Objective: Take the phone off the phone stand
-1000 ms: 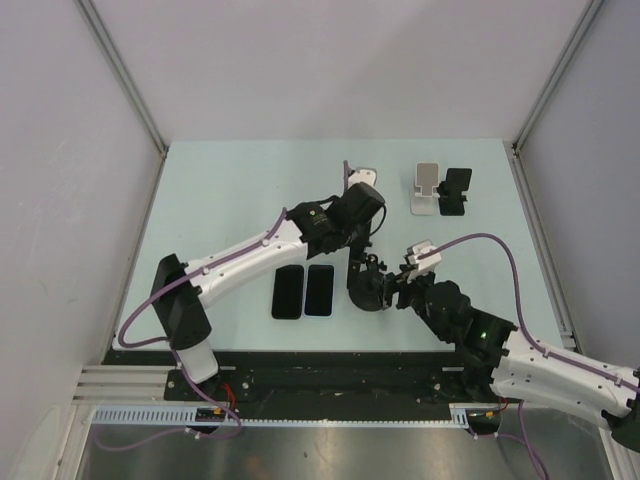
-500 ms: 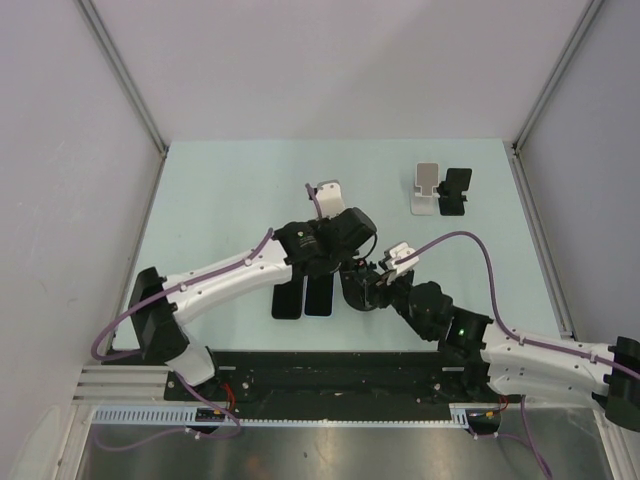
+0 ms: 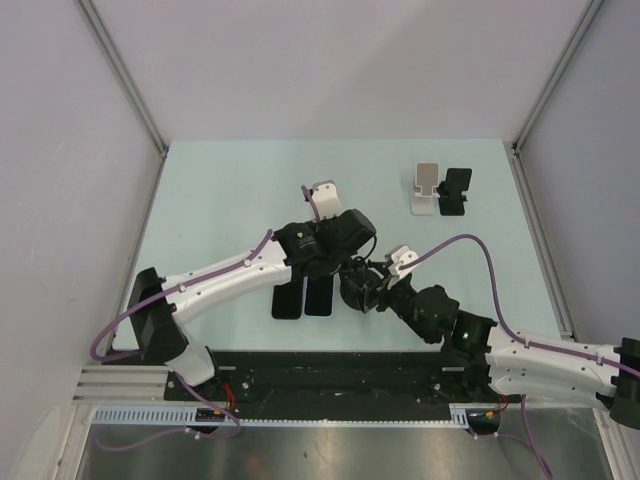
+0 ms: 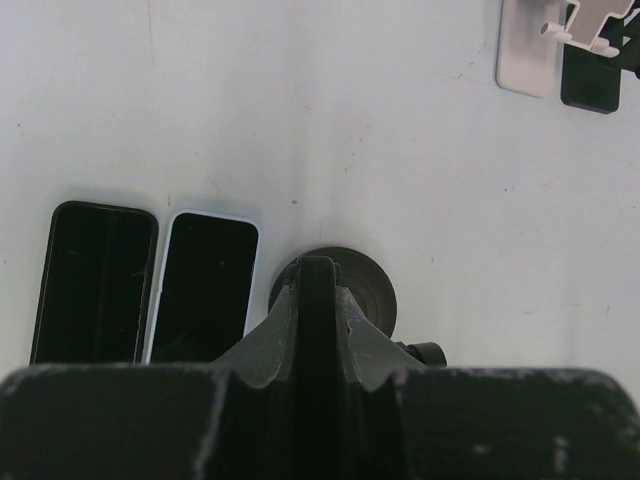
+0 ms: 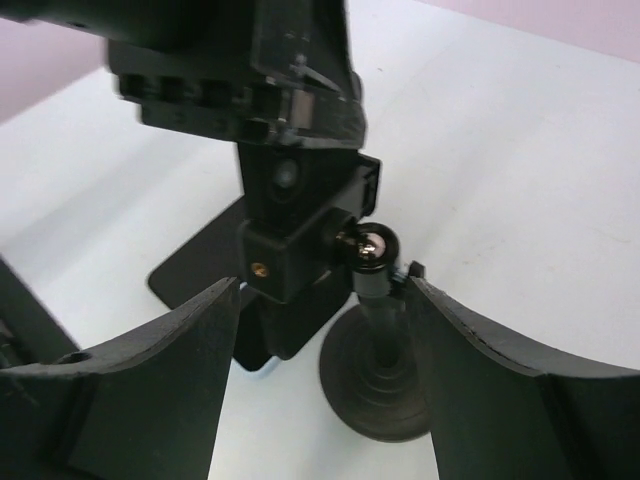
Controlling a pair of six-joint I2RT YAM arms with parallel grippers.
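Observation:
The black phone stand [image 3: 352, 293] has a round base [image 4: 368, 292], a stem with a ball joint [image 5: 372, 248] and a black clamp block [image 5: 300, 262]. My left gripper [image 3: 343, 258] hangs right over it. In the left wrist view, the left gripper [image 4: 316, 275] is shut on a thin dark slab seen edge-on, which looks like the phone. My right gripper [image 3: 370, 290] is at the stand and open. In the right wrist view, the right gripper [image 5: 320, 285] has a finger on either side of the stem and clamp.
Two dark phones lie flat side by side left of the stand [image 3: 287, 300] [image 3: 319, 298], also in the left wrist view [image 4: 95, 280] [image 4: 205, 285]. A silver stand [image 3: 427, 188] and a black stand [image 3: 457, 190] sit at the back right.
My left gripper has swung left and toward the near edge, down over the stand. My right gripper and the stand have shifted slightly left.

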